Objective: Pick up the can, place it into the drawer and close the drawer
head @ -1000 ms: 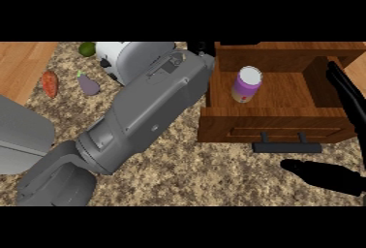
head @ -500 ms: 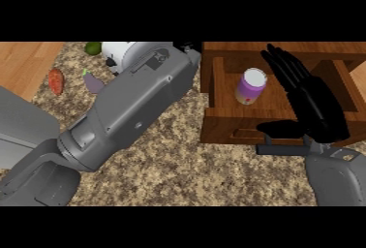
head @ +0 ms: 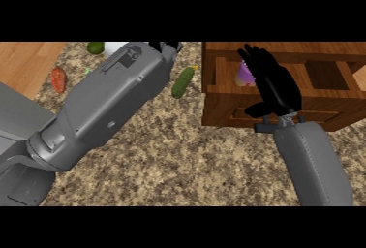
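Can (head: 245, 76) sits inside the open wooden drawer (head: 286, 109) at the counter's right far side, mostly hidden behind the right hand (head: 275, 87); right hand is over the drawer's front wall, fingers straight and spread, holding nothing; left hand (head: 166, 47) is at the far edge, barely showing past its grey forearm (head: 107, 106), finger state can't tell; cucumber (head: 183, 82) lies on the counter (head: 186, 155) just left of the drawer; carrot (head: 58, 79) near the left edge.

the right robot hand (head: 271, 82) hides most of the can (head: 244, 73).
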Motion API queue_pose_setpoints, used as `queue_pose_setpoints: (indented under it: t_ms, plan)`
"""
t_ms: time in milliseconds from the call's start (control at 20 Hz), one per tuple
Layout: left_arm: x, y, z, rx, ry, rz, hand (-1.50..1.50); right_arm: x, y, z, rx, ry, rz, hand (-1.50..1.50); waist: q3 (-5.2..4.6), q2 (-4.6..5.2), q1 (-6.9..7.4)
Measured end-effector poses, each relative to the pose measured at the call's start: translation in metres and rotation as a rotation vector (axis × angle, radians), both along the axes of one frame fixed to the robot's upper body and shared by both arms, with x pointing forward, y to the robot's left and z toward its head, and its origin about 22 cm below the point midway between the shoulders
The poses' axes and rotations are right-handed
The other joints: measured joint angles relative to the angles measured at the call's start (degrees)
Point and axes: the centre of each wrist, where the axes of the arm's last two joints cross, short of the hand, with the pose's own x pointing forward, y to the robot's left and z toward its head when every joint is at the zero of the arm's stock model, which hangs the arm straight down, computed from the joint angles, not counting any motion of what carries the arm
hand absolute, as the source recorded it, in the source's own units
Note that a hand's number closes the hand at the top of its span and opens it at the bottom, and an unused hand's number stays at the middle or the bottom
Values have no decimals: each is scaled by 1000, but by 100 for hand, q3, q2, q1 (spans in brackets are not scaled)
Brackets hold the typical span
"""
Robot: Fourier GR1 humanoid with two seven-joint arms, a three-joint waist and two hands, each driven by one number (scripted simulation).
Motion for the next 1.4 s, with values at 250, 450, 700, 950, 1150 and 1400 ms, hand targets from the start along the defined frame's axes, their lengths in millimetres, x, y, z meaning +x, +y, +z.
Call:
queue_pose_setpoints:
  t_ms: [250,450,700,950,1150,1400]
  plan:
    - [-2,21,6,0,-3,13,-150,25,2,-18,-61,-18,-36,-150,-23,-17,28]
    - [-5,39,5,9,3,17,-150,39,3,-26,-101,-58,-63,-150,-65,-57,26]
    - [-9,49,9,9,-5,20,-150,54,2,-30,-120,-110,-90,-150,-84,-49,54]
    - [-17,56,9,2,-2,16,-150,65,-4,-31,-115,-151,-121,-150,-83,-33,124]
    - [-20,65,12,3,-8,14,-150,75,-4,-26,-112,-169,-144,-150,-41,39,161]
    - [-25,67,15,12,-16,9,-150,85,1,-16,-108,-189,-175,-150,-13,94,221]
